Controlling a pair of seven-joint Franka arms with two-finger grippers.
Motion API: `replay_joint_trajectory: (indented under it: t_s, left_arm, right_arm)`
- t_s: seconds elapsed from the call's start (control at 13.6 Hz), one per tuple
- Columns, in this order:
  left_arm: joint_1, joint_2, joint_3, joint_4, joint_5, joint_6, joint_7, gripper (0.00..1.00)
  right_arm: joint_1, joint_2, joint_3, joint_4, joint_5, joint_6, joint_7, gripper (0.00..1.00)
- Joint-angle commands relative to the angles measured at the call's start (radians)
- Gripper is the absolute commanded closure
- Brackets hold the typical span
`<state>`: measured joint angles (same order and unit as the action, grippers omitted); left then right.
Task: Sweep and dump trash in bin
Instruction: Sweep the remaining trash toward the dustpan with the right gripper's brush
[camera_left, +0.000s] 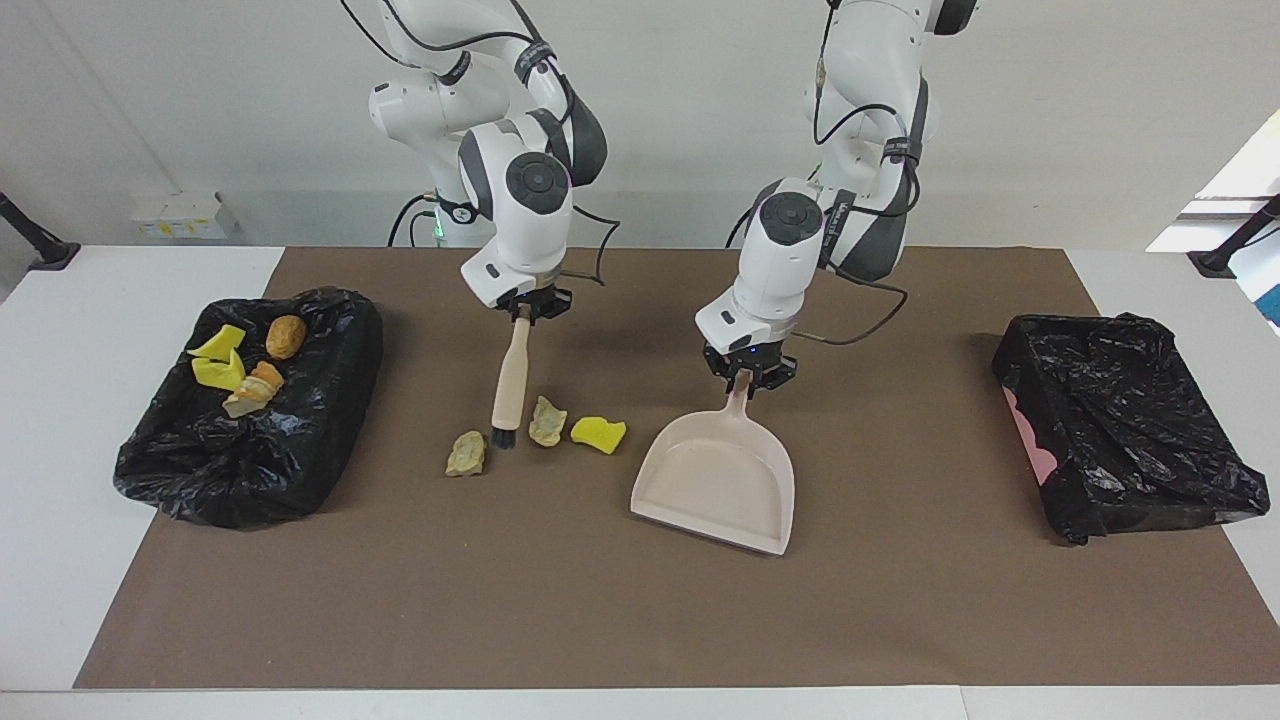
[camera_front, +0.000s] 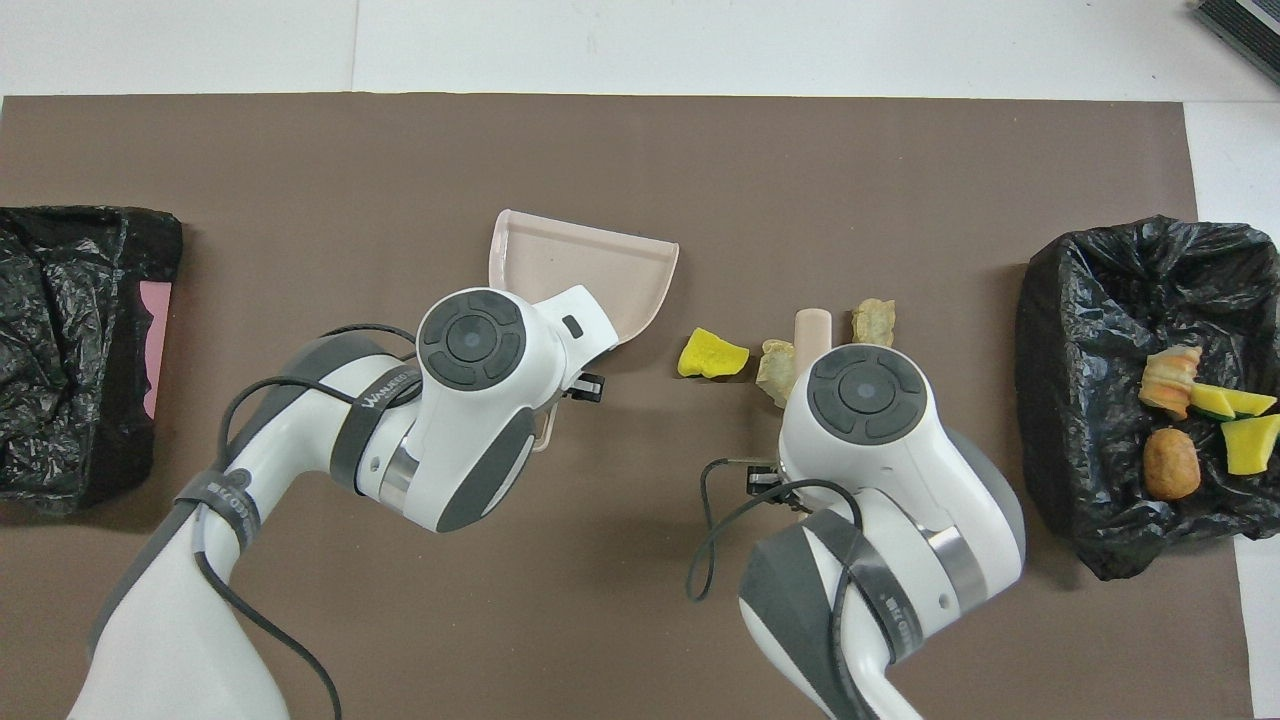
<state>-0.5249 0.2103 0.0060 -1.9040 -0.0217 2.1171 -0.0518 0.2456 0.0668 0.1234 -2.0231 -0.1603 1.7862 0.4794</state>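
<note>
While the right end effector (camera_left: 522, 308) clamps the brush (camera_left: 509, 385) among three trash lumps (camera_left: 547, 421) on the bench and the left end effector (camera_left: 748, 378) grips the dustpan (camera_left: 716, 483), a hard stroke could scatter lumps past the pan's mouth

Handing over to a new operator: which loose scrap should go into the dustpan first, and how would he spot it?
Find the beige dustpan mid-mat. Three scraps lie beside it, around the brush. Take the yellow sponge chunk nearest the pan: it alone is bright yellow; its neighbours are dull beige.

Two white arms (camera_left: 520, 190), dark grey joint caps and bands; black cables looped outside; black hands (camera_left: 748, 368).
</note>
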Motion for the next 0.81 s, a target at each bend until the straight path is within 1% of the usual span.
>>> replay_joint_trajectory:
  t_s: [0.0,0.07,0.15,0.29,0.37,0.44,0.51,0.66,0.74]
  left_arm:
    - [0.038,-0.058,-0.003,-0.017,0.016,-0.086,0.168,0.95]
    - [0.054,-0.06,-0.003,-0.017,0.032,-0.107,0.27,0.98]
    - [0.059,-0.063,-0.003,-0.021,0.057,-0.114,0.33,1.0]
    - [0.075,-0.069,-0.004,-0.029,0.101,-0.128,0.398,1.0]
    - [0.088,-0.071,-0.004,-0.032,0.101,-0.131,0.5,1.0]
    - [0.091,-0.074,-0.004,-0.041,0.101,-0.129,0.605,1.0]
    - [0.095,-0.075,-0.004,-0.047,0.101,-0.129,0.666,1.0]
    - [0.098,-0.089,-0.004,-0.076,0.101,-0.121,0.743,1.0]
    - [0.098,-0.101,-0.004,-0.095,0.101,-0.115,0.78,1.0]
  right_arm:
    - [-0.133,0.04,0.013,0.029,-0.111,-0.014,-0.218,1.0]
    - [-0.175,0.047,0.012,0.026,-0.119,0.014,-0.264,1.0]
    - [-0.207,0.059,0.013,0.017,-0.128,0.027,-0.289,1.0]
    - [-0.245,0.073,0.013,-0.029,-0.13,0.099,-0.34,1.0]
    - [-0.264,0.079,0.013,-0.041,-0.13,0.12,-0.35,1.0]
    - [-0.263,0.096,0.015,-0.042,-0.128,0.124,-0.355,1.0]
    - [-0.253,0.108,0.015,-0.042,-0.119,0.128,-0.354,1.0]
    - [-0.243,0.136,0.022,-0.04,-0.087,0.148,-0.349,1.0]
    - [-0.203,0.142,0.024,-0.036,-0.056,0.153,-0.349,1.0]
